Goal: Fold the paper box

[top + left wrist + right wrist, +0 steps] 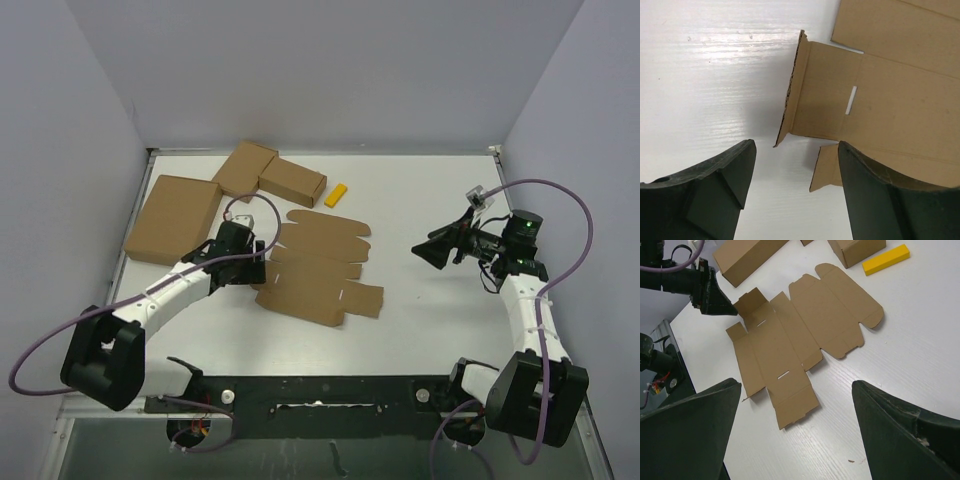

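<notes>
- Paper box (320,272), a plain brown die-cut cardboard sheet with notched flaps, lies unfolded at the middle of the white table (430,180).
- Left gripper (794,147) sits at the sheet's left edge, jaws apart and clamping nothing; one small end flap tilts upward just ahead.
- Right gripper (432,250) hovers well to the right, jaws spread wide, empty.
- Behind the sheet lie a small yellow rectangular block (337,194), two small brown cartons (265,172) touching each other, and a larger flat brown carton (172,218).
</notes>
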Robot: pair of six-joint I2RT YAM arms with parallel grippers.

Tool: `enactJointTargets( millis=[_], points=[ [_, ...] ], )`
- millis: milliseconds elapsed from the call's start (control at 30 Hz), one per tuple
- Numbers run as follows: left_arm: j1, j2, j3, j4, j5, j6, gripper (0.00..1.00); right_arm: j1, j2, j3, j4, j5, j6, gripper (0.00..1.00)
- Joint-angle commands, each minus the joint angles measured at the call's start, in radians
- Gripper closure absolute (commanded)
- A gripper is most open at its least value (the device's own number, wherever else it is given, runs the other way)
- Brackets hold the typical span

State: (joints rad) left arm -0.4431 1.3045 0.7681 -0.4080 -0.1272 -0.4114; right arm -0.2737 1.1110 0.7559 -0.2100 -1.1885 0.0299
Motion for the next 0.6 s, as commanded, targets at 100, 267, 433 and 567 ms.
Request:
enactJointTargets(
  millis=[100,267,433,567],
  points=[
    [0.008,0.091,0.058,0.047,-0.052,0.024,0.41,0.007,0.005,0.002,0.048,-0.006,-0.006,0.02],
    [0.012,0.128,0.06,0.052,-0.053,0.019,0.48,0.017,0.011,0.001,0.049,-0.007,-0.007,0.02],
    [0.015,0.141,0.061,0.052,-0.043,0.014,0.64,0.019,0.012,0.002,0.05,-0.005,-0.008,0.02],
    [0.017,0.144,0.06,0.053,-0.03,0.009,0.75,0.019,0.012,0.001,0.048,-0.006,-0.008,0.02]
  ],
)
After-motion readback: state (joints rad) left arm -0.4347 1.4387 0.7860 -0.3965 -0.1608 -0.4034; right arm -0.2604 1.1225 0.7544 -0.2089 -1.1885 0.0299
